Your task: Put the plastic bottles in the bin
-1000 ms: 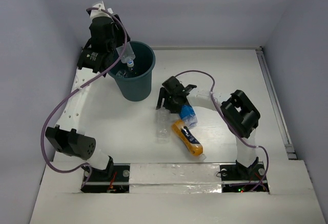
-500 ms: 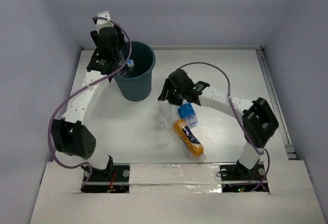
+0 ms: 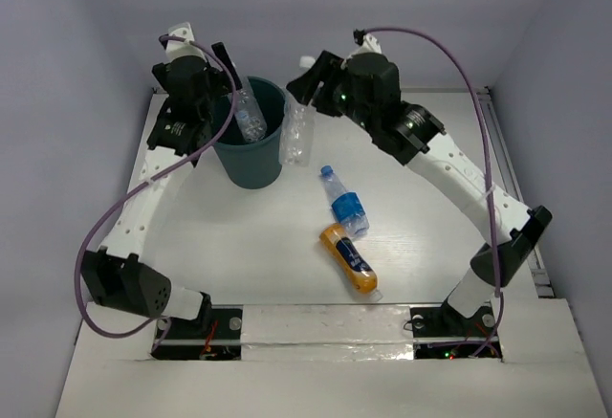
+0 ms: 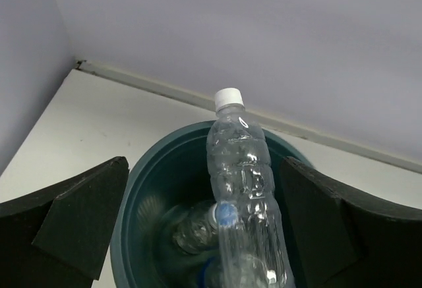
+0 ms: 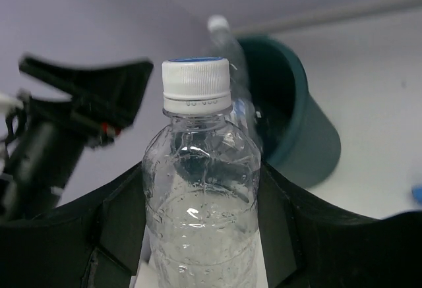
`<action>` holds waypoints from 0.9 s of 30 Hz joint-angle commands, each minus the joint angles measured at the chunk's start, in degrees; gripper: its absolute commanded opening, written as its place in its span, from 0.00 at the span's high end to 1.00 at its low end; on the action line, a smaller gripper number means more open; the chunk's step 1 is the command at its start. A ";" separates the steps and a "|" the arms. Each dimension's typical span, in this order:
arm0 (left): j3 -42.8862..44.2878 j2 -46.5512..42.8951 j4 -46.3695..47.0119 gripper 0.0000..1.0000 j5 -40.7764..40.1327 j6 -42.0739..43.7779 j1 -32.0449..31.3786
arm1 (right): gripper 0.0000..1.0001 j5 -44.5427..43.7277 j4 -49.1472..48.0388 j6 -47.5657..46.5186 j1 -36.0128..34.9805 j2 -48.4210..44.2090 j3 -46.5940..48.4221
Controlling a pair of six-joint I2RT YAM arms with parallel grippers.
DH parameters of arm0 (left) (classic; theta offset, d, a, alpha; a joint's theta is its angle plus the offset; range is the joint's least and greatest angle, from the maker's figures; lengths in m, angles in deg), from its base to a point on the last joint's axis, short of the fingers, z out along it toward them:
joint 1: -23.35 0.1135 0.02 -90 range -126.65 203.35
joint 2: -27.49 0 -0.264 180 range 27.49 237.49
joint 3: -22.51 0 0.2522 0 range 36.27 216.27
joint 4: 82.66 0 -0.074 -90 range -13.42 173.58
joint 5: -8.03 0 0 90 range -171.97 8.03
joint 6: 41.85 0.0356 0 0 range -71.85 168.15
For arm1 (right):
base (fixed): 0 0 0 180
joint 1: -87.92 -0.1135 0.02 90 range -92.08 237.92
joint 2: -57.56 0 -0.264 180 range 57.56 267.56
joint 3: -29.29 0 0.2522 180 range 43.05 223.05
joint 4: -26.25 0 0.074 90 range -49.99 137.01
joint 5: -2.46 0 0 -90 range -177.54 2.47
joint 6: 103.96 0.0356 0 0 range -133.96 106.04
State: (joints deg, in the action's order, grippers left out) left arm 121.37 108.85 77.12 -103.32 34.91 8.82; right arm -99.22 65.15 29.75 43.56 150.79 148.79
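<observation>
The dark teal bin [image 3: 251, 155] stands at the back left. My left gripper [image 3: 218, 93] hangs open over its rim, and a clear bottle [image 3: 251, 117] with a white cap [image 4: 229, 97] drops free between the wide jaws without touching either finger [image 4: 79, 222]. Other bottles [image 4: 191, 232] lie blurred in the bin [image 4: 135, 222]. My right gripper [image 3: 311, 88] is shut on a second clear bottle [image 3: 296, 136], held in the air just right of the bin's rim; that clear bottle [image 5: 201, 196] fills the right wrist view. A blue-labelled bottle [image 3: 346, 205] and an orange-yellow bottle [image 3: 349, 257] lie on the table.
The two grippers are close together on either side of the bin [image 5: 297, 123], and the left arm's fingers [image 5: 86, 97] show in the right wrist view. The back wall runs just behind the bin. A rail [image 3: 512, 179] edges the table's right side.
My left gripper has opened and let its clear bottle go above the bin. The right arm closed on a clear bottle on the table, lifted it and carried it back to the bin's right side.
</observation>
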 commanded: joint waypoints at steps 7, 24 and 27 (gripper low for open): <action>-4.23 -15.96 -5.40 0.07 6.92 -5.66 0.20 | 0.58 -8.87 -1.67 -10.56 -0.55 19.60 30.54; -15.75 -26.96 -13.23 0.17 12.03 -10.05 0.20 | 0.61 -13.63 -13.18 -13.38 -1.08 31.23 26.57; -16.54 -27.75 -12.97 0.18 12.38 -10.67 0.20 | 0.59 -14.15 -18.28 -14.96 -1.69 27.98 20.50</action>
State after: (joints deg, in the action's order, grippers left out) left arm 105.37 83.04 62.70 -92.02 25.34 8.82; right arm -110.95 53.72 18.23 43.23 183.83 173.68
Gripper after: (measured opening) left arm 0.828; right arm 0.640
